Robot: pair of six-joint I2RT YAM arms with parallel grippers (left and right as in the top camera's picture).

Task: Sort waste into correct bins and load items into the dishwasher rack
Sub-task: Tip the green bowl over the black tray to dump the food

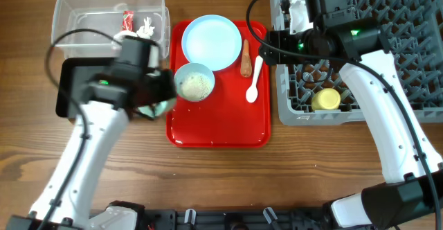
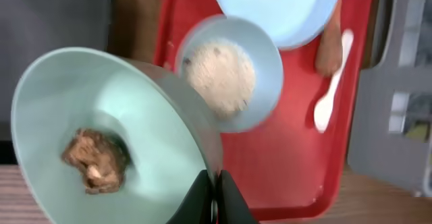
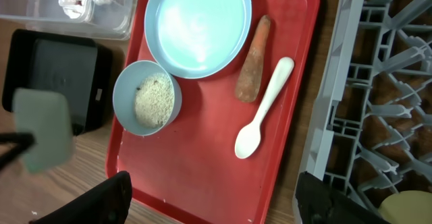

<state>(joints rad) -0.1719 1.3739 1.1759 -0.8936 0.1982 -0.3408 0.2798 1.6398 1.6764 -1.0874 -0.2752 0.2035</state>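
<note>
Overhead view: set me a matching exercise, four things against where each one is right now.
Things:
1. spoon
2. yellow cup
3. bowl of brown scraps
4. trash

Places:
A. in the clear bin
B. held by the left gripper
C. on the red tray
D. in the rack

Pairs: 1-C, 2-D, 3-B, 4-A
</note>
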